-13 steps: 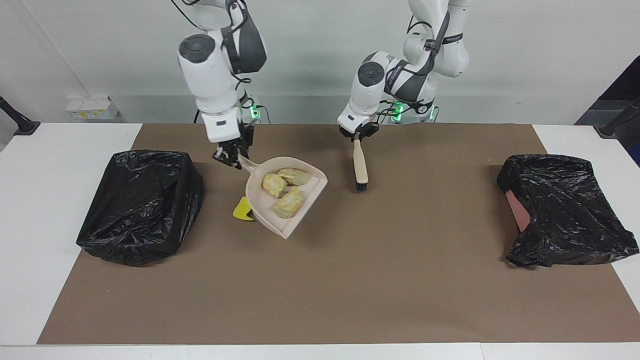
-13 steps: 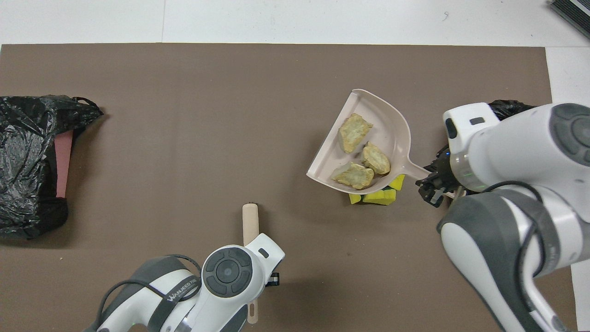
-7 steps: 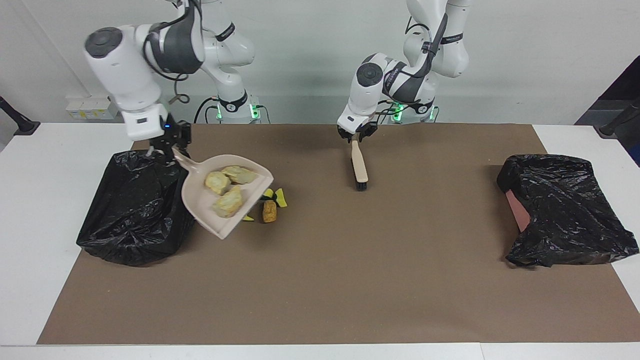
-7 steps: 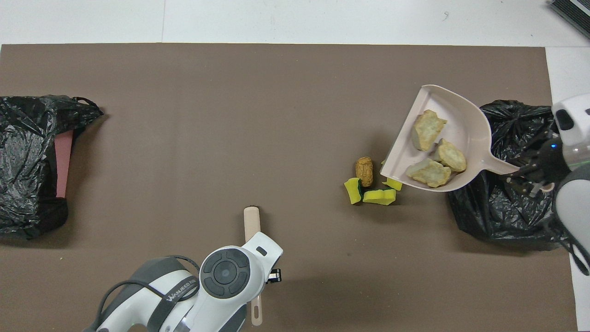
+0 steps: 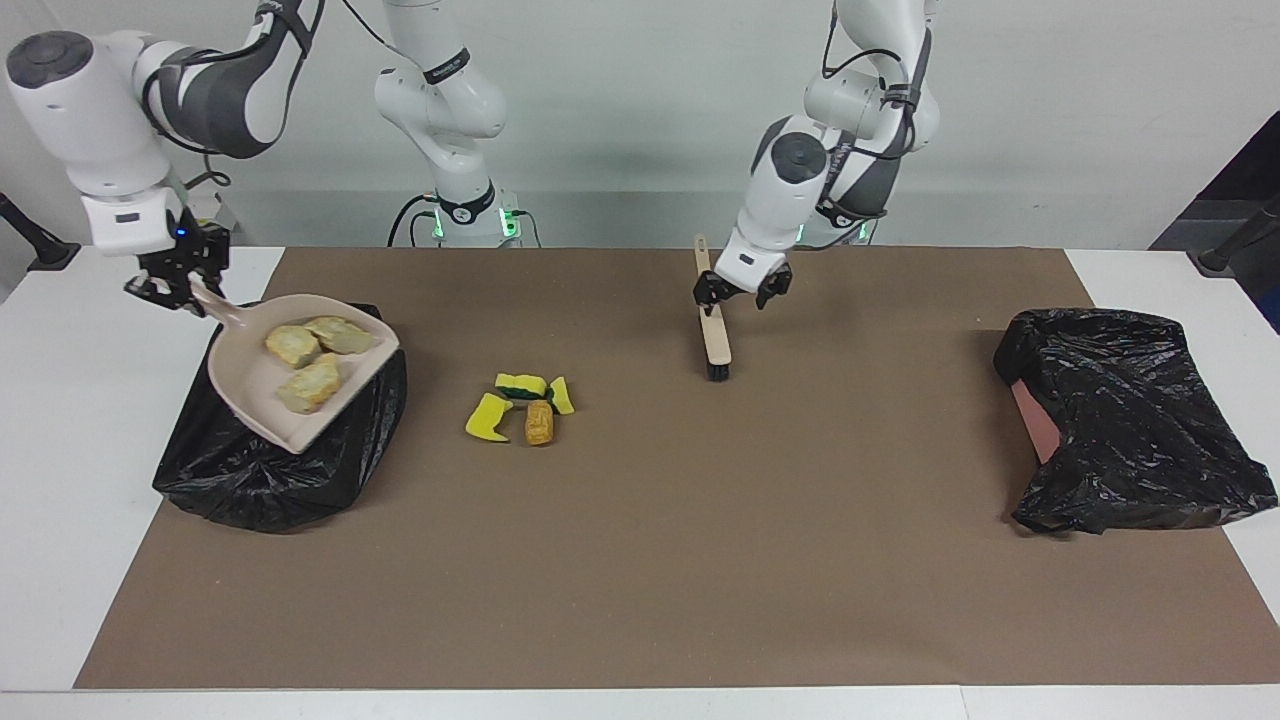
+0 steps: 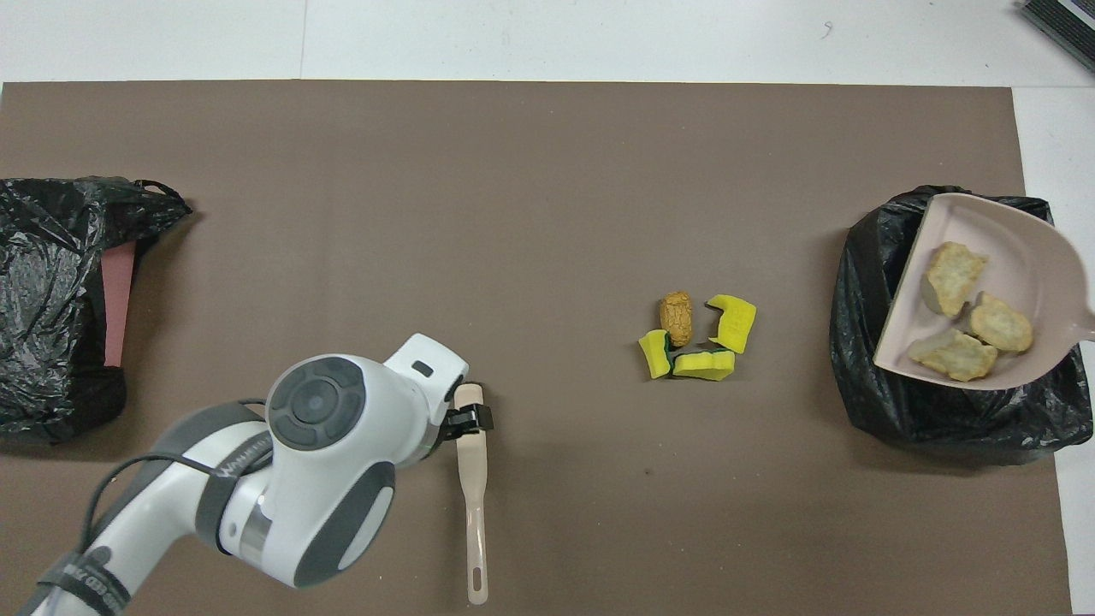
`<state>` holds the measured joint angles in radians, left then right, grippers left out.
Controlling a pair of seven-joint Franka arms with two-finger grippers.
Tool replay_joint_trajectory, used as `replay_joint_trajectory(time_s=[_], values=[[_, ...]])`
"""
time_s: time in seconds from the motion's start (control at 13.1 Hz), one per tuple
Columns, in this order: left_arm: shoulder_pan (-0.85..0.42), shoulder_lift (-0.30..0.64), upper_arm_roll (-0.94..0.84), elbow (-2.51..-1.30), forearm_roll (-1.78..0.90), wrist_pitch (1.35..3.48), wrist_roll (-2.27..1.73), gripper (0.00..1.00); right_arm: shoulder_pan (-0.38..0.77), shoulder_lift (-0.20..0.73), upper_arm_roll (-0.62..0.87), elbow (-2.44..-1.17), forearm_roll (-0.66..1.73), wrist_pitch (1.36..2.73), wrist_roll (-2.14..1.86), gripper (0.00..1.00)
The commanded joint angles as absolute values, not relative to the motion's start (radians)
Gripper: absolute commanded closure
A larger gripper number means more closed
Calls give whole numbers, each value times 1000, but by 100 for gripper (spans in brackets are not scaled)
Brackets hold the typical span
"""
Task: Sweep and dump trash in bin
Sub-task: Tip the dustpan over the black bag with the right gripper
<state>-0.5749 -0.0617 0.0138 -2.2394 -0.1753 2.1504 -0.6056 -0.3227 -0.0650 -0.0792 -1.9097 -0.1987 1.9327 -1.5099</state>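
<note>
My right gripper (image 5: 175,285) is shut on the handle of the beige dustpan (image 5: 250,385), which it holds tilted over the black-bagged bin (image 5: 260,470) at the right arm's end. Three pale-yellow lumps of trash (image 5: 310,385) lie in the dustpan (image 6: 1009,248). Yellow-and-green sponge bits (image 5: 487,418) and an orange-brown lump (image 5: 539,424) lie on the mat beside the bin (image 6: 941,419). The beige brush (image 5: 716,345) rests on the mat. My left gripper (image 5: 741,293) hangs open just over its bristle head. The right gripper is outside the overhead view.
A second black bag (image 5: 1130,420) over a reddish box sits at the left arm's end of the brown mat (image 5: 700,560). In the overhead view the sponge bits (image 6: 734,321) and the brown lump (image 6: 677,316) cluster between the brush (image 6: 471,479) and the bin.
My right arm carried the loaded dustpan from the mat to over the bin, uncovering the sponge bits and brown lump. My left gripper opened, let go of the brush, which now rests on the mat.
</note>
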Motion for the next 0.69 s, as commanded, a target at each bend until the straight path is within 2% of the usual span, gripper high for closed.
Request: replay_joint_trajectory(time_s=[0.0, 0.61], values=[[-459, -14, 8, -2134, -156, 2134, -496, 0, -371, -60, -64, -1884, -287, 1957, -1577, 100], [-154, -12, 8, -1965, -156, 2087, -272, 0, -354, -55, -51, -1896, -532, 2037, -1817, 100]])
